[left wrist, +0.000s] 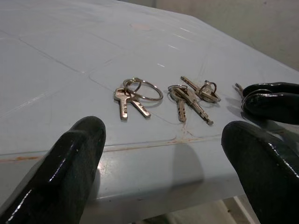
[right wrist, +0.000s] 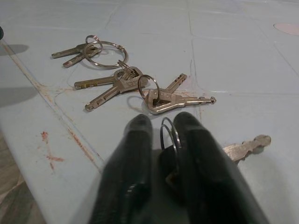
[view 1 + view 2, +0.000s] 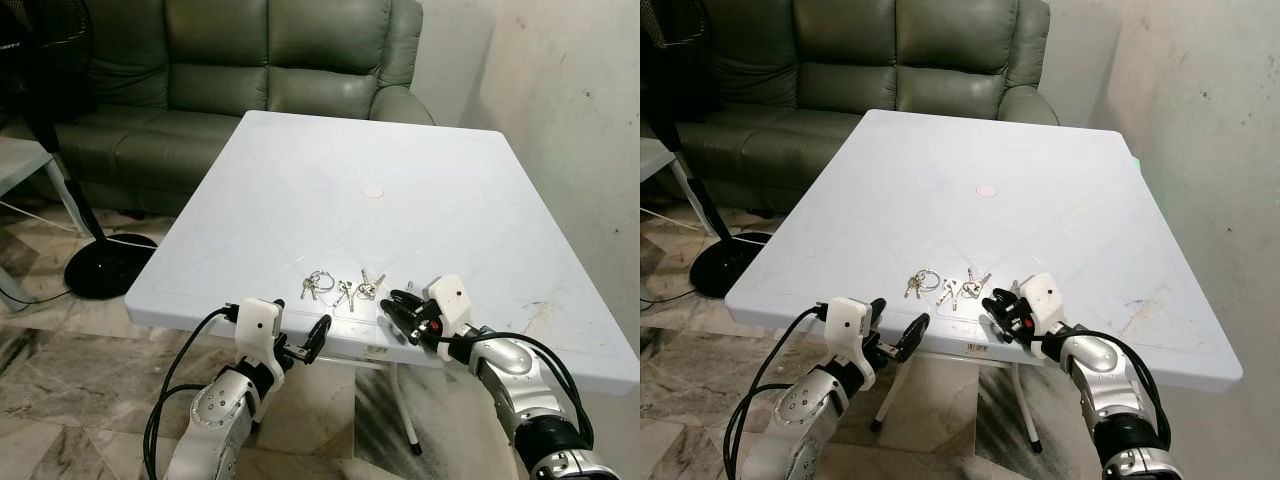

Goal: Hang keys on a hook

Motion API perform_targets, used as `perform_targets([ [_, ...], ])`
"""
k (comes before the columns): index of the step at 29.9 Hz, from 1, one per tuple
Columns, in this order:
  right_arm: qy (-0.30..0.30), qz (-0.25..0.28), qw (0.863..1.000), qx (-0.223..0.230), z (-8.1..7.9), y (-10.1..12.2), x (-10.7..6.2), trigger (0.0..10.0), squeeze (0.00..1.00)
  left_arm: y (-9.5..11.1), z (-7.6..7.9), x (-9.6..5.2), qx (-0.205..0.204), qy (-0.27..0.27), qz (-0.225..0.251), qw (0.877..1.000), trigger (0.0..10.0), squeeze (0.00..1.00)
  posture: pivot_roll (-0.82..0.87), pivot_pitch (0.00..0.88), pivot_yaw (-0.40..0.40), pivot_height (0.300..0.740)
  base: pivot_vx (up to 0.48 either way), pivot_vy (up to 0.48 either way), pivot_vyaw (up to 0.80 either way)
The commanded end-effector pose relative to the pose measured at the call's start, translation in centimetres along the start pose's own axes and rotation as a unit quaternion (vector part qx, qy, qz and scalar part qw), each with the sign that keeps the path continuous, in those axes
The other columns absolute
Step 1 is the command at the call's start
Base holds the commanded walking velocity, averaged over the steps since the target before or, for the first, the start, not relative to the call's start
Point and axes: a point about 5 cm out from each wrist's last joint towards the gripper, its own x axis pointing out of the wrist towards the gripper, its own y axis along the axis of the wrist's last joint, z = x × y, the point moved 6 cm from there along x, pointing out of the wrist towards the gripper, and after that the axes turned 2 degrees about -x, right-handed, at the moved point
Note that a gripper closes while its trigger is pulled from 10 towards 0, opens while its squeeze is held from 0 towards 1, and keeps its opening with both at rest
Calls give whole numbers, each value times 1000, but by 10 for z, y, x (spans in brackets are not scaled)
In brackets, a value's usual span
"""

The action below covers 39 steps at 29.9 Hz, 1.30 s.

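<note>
Step in hand: pickup. The right claw (image 3: 398, 306) rests low at the near edge of the white plastic counter (image 3: 420, 190), its 2 black fingers (image 2: 128, 154) slightly parted around a thin wire key ring (image 2: 168, 133), with 1 silver key (image 2: 247, 145) trailing flat on the surface beside it. This is judged to be the grasp stage, with the hanging not yet begun.

The remaining small silver keys on linked rings (image 3: 340, 288) lie loose on the counter just beyond the right claw, in 3 small clusters. Whether they are chained to that ring cannot be told.

The left claw (image 3: 305, 345) hovers just off the near counter edge, level with it, fingers spread apart and holding nothing.

Next move, as judged: close on the ring and lift it clear without letting it slip from between the finger pads, then locate a hook. The thin ring gives little purchase.

Differences between views: the right wrist view shows the ring between the fingers, which the head views render too small to confirm. The left wrist view shows the left fingers parted and the right claw beyond the keys. The head views alone place a dark green leather sofa (image 3: 270, 70) and a black standing fan (image 3: 60, 150) behind the counter.
</note>
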Motion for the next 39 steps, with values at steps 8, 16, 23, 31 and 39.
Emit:
perform_targets([
  [8, -6, 2, 1000, -13, 6, 5, 1, 1137, 0, 5, 3, 2, 5, -1, 7, 1000, 10000, 0, 15, 38, -45, 740, 0, 0, 0],
  [16, -14, -4, 1000, -2, 10, 3, 1, 10000, 1000, 6, 3, 3, 5, 0, 8, 1000, 10000, 0, 15, 42, -44, 740, 0, 0, 0],
  [23, 2, -7, 1000, -8, 9, 3, -1, 10000, 0, 6, 3, 3, 3, 1, 8, 1000, 10000, 0, 12, 44, -43, 740, 0, 0, 0],
  [31, -3, -5, 1000, -11, 15, 4, -5, 10000, 0, 7, 4, 4, 1, -1, 9, 1000, 10000, 0, 7, 46, -40, 740, 0, 0, 0],
  [39, -8, 13, 1000, 0, 22, 9, -10, 10000, 0, 7, 5, 5, 0, -4, 9, 1000, 10000, 0, 2, 46, -37, 740, 0, 0, 0],
])
